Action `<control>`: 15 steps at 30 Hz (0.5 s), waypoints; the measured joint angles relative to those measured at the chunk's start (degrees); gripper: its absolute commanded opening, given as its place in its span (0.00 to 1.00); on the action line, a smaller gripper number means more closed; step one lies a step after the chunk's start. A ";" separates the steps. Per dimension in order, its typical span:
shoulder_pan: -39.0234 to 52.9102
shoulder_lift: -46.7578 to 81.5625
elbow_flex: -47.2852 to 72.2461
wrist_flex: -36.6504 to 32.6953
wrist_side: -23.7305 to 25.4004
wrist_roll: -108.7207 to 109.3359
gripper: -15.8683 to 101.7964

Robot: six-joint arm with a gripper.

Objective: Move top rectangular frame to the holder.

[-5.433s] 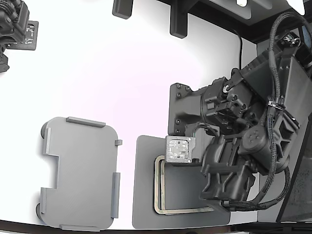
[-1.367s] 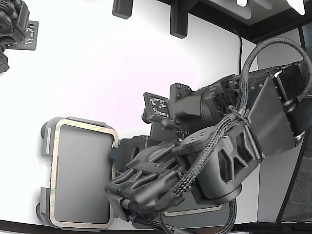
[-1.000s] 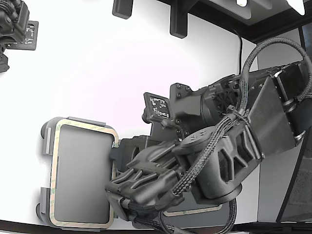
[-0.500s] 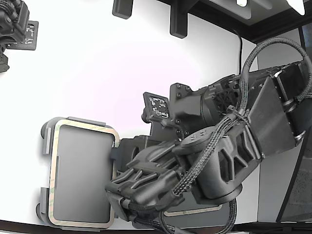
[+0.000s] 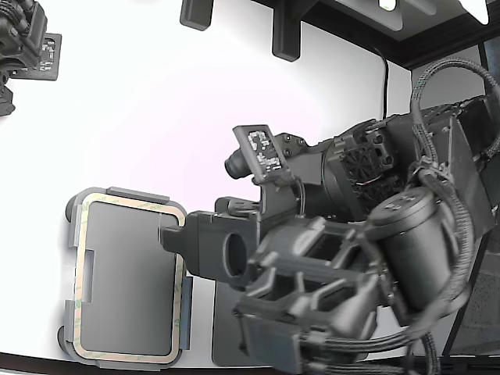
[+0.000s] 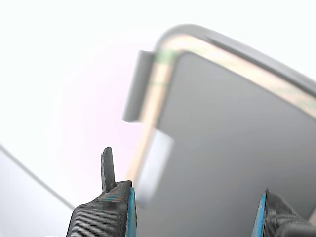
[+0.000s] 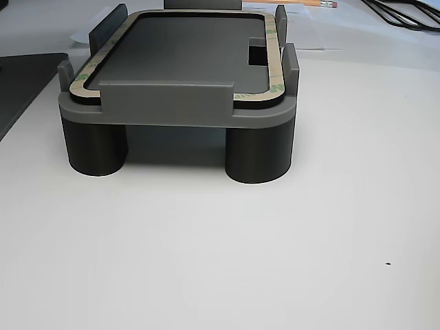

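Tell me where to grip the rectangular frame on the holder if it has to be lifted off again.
Probably pinch a long side strip of the top rectangular frame, coming from above. It lies flat inside the raised tabs of the holder, so side access is blocked. The stepped notch leaves the strip unbacked underneath, so one of the fingers could get under it there.
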 measured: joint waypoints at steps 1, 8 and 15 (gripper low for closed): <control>0.00 2.11 0.62 -1.93 2.11 -4.39 0.98; -4.48 25.84 19.60 -21.27 8.44 -38.85 0.98; -12.22 51.50 49.83 -32.70 -0.70 -71.81 0.98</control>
